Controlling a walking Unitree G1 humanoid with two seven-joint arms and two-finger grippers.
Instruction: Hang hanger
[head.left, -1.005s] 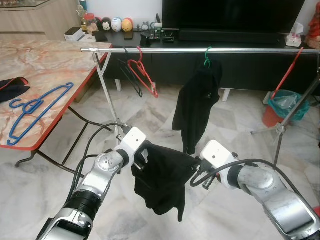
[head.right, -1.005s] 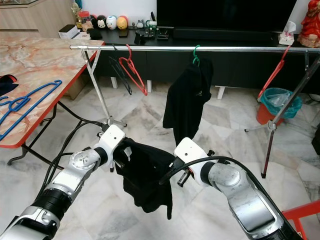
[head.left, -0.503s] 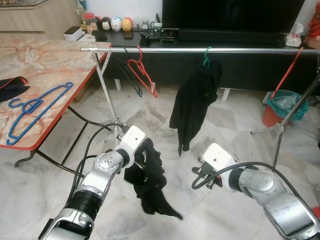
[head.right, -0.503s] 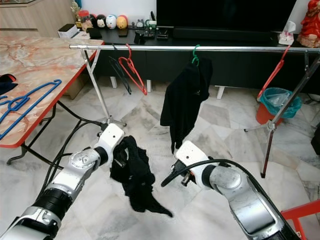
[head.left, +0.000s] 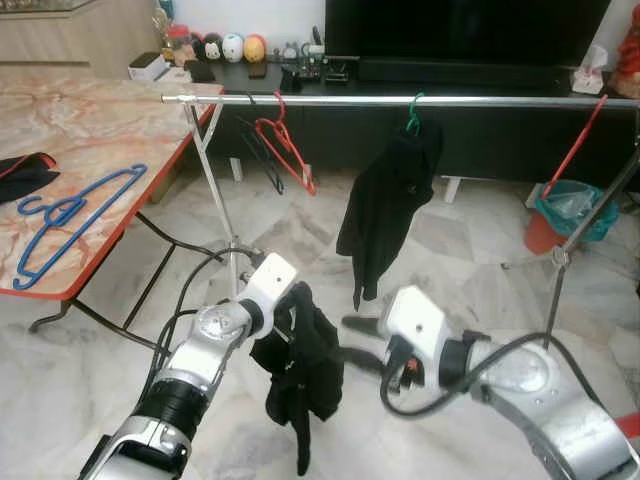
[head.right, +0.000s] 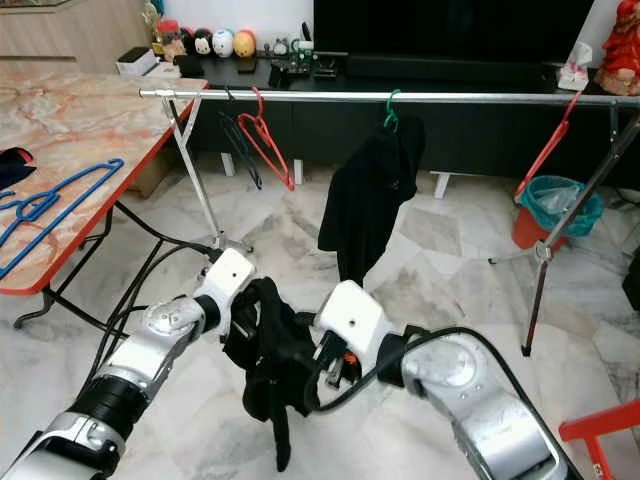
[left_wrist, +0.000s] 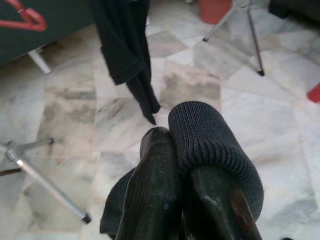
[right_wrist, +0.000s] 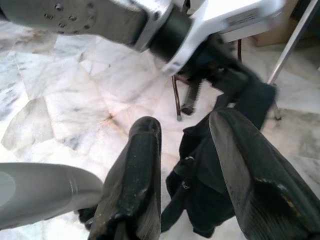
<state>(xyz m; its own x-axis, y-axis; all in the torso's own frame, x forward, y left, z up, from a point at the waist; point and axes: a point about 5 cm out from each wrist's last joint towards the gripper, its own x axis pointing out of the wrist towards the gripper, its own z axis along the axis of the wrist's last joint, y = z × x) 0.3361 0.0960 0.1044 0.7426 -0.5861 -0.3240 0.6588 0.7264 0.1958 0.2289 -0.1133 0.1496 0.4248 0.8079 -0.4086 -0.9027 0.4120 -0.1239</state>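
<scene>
left gripper (head.left: 291, 318) holds a bunched black garment (head.left: 300, 365) low in front of the clothes rail (head.left: 400, 100).

the left gripper's fingers are closed on a ribbed fold of the cloth – the wrist view shows the fabric wrapped over one fingertip (left_wrist: 200, 145) – and the rest of the garment hangs limp below it, above the marble floor (head.left: 480, 250). the right gripper (right_wrist: 185, 165) sits just beside the garment with its fingers spread apart and nothing between them. on the rail hang a red hanger (head.left: 287, 145) with a black hanger (head.left: 262, 150) next to it, and further along a green hanger (head.left: 414, 112) carrying a black shirt (head.left: 385, 210). a blue hanger (head.left: 70, 215) lies flat on the marble-topped table (head.left: 120, 130) at the robot's left – well apart from both grippers.
</scene>
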